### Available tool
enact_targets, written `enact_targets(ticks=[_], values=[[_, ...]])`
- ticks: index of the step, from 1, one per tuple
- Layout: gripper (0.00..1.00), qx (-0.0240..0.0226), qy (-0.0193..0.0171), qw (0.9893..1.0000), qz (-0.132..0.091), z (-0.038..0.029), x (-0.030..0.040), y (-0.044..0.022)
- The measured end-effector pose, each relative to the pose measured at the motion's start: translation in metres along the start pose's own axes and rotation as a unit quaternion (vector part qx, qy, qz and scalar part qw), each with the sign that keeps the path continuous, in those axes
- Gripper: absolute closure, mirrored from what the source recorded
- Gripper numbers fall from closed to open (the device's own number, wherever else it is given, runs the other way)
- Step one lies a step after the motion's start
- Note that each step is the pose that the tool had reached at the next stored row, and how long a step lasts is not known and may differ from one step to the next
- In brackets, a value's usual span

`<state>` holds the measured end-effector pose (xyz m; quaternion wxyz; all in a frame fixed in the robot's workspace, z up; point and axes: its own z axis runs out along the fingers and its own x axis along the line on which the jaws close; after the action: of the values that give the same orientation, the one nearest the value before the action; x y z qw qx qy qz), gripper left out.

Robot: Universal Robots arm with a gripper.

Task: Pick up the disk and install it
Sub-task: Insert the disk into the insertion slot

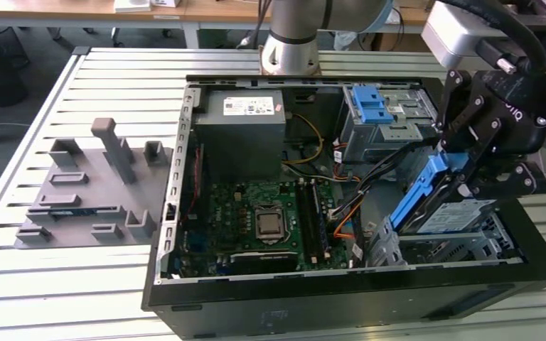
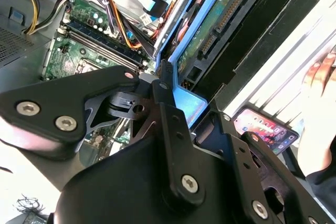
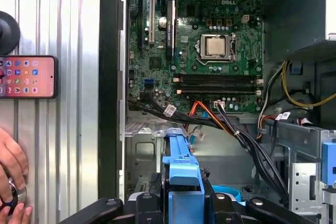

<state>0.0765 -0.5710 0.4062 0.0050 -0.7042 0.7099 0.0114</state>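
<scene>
Nothing we can read off reliably. The white sticker (image 1: 251,106) on the power supply (image 1: 244,131) has print that's too small. Same for the label (image 1: 451,215) on the disk (image 1: 414,197). The motherboard (image 3: 157,72) has white lettering (image 3: 251,4) near its far edge, past the CPU socket (image 3: 215,46). The phone (image 3: 27,77) screen shows app icons with illegible captions.

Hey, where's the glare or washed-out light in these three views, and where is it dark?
Exterior view: even light, with the computer case shaded inside. Second wrist view: the table slats wash out to white against the black case wall. First wrist view: the phone screen glows brightest, and the motherboard is evenly lit.
</scene>
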Motion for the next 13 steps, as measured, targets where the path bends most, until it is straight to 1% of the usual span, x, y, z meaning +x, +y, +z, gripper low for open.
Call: enact_targets(ticks=[13], values=[[0.64, 0.0000, 0.0000, 1.0000, 0.000, 0.0125, 0.0003, -0.0001]])
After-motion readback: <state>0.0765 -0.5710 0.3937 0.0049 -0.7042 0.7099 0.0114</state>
